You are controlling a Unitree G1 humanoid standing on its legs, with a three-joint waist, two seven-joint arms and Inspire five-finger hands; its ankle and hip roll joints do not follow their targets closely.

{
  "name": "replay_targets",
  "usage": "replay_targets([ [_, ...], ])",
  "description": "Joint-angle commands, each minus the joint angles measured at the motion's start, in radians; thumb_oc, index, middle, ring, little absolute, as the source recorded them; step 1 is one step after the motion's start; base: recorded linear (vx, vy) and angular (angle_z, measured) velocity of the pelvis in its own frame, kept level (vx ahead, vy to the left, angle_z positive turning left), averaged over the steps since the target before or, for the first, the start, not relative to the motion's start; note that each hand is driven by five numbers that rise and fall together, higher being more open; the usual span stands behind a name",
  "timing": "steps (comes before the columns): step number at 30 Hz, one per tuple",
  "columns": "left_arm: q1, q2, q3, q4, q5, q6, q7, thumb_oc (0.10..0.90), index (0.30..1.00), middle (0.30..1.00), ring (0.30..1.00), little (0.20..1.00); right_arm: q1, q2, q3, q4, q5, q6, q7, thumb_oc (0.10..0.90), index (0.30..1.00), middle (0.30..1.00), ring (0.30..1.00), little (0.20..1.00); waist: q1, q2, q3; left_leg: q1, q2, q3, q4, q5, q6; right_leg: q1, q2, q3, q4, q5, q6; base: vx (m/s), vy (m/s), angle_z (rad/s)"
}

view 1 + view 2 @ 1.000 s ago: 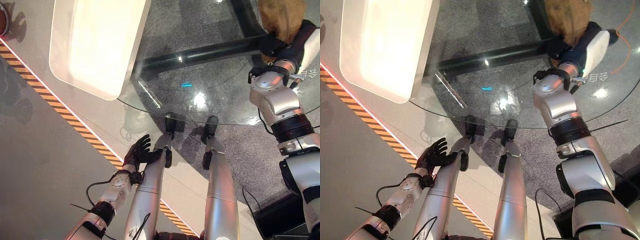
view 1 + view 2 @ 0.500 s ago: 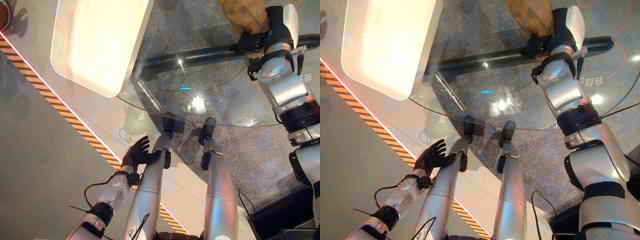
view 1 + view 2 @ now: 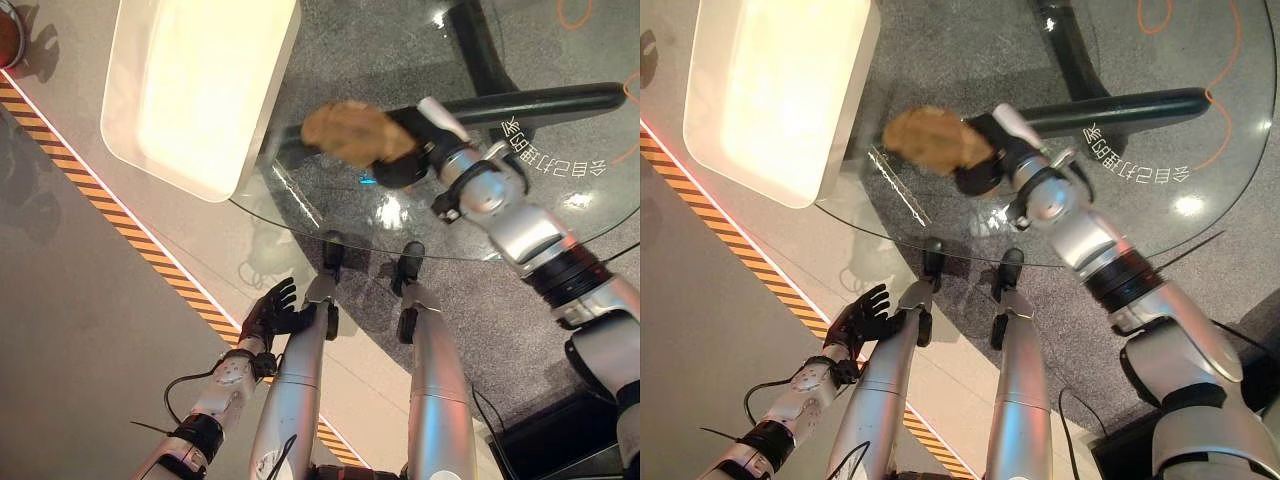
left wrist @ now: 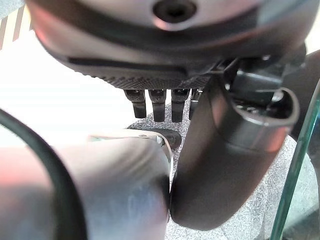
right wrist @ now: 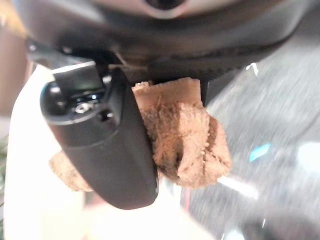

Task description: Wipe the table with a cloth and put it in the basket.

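Brown terry cloth (image 3: 345, 133), one item, bunched into a lump: I see it held in my right hand (image 3: 415, 150), over the near left part of the round glass table (image 3: 480, 235), close to the table's edge. In the right wrist view the thumb and fingers are curled round the cloth (image 5: 182, 145), with loose folds hanging out on either side of the thumb.

Right hand: clenched on the cloth, arm reaching across the glass from my right side.

Glass table: clear top, dark crossed base (image 3: 540, 100) visible through it, bright reflections on the surface. I cannot tell whether the cloth is pressing on the glass or hovering just above it.

White tray-like unit (image 3: 190, 85): stands on the table's left part, over its edge, near the cloth.

Left hand (image 3: 272, 312): held by my side at table height, close to the table's near edge, fingers relaxed and spread, holding nothing.

Risks, as I judge them:
- The sweep could run past the table's edge or knock the white unit, since the cloth is already near both.
- The hanging folds could catch on the rim of the glass and drag the cloth out of my grasp.
- If the cloth rides above the glass, the pass wipes nothing; through transparent glass I have little to judge contact by.
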Motion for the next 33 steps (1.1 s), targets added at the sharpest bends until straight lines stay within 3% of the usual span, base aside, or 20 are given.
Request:
replay_targets([
  [1,0.096,0.01,-0.033,-0.006,0.027,0.006,0.005,0.8,0.9,0.9,0.9,0.9,0.042,-0.012,-0.007,-0.108,0.036,-0.068,0.006,0.1,0.3,0.3,0.3,0.2,0.01,0.017,-0.01,0.031,-0.077,0.03,0.045,-0.131,0.03,-0.004,0.032,-0.006,-0.057,0.022,0.051,0.0,0.0,0.0],
  [14,0.082,0.002,-0.033,0.014,0.024,-0.002,0.018,0.8,0.9,0.9,0.9,0.9,0.076,-0.021,-0.022,-0.14,0.024,-0.059,-0.032,0.1,0.3,0.3,0.3,0.2,0.0,0.021,-0.01,0.025,-0.074,0.036,0.053,-0.133,0.032,-0.014,0.025,-0.001,-0.05,0.025,0.053,0.0,0.0,0.0],
  [19,0.095,-0.007,0.001,0.009,-0.049,-0.078,0.058,0.8,0.9,0.9,0.9,0.9,0.104,-0.023,-0.048,-0.151,0.055,-0.085,-0.056,0.1,0.3,0.3,0.3,0.2,-0.001,0.021,-0.01,0.039,-0.074,0.038,0.05,-0.132,0.032,-0.003,0.025,-0.002,-0.05,0.022,0.05,0.0,0.0,0.0],
  [22,0.107,-0.003,0.043,-0.04,-0.107,-0.155,0.055,0.8,0.9,0.9,0.9,0.9,0.132,-0.026,-0.084,-0.175,0.117,-0.126,-0.075,0.1,0.3,0.3,0.3,0.2,-0.001,0.02,-0.01,0.058,-0.071,0.039,0.046,-0.132,0.03,0.014,0.025,-0.003,-0.049,0.016,0.048,0.0,-0.01,0.01],
  [27,0.134,0.021,0.094,-0.189,-0.196,-0.218,0.027,0.8,0.9,0.9,0.9,0.9,0.199,-0.019,-0.154,-0.233,0.2,-0.188,-0.055,0.1,0.3,0.3,0.3,0.2,0.002,0.018,-0.01,0.086,-0.069,0.037,0.044,-0.136,0.029,0.041,0.028,-0.013,-0.04,0.001,0.041,-0.01,-0.044,0.03],
  [33,0.172,0.042,0.118,-0.374,-0.323,-0.181,-0.041,0.8,0.9,0.9,0.9,0.9,0.313,-0.062,-0.225,-0.361,0.235,-0.224,0.005,0.1,0.3,0.3,0.3,0.2,-0.01,0.023,-0.01,0.126,-0.068,0.038,0.045,-0.139,0.036,0.073,0.029,-0.022,-0.016,-0.016,0.032,-0.02,-0.04,-0.01],
])
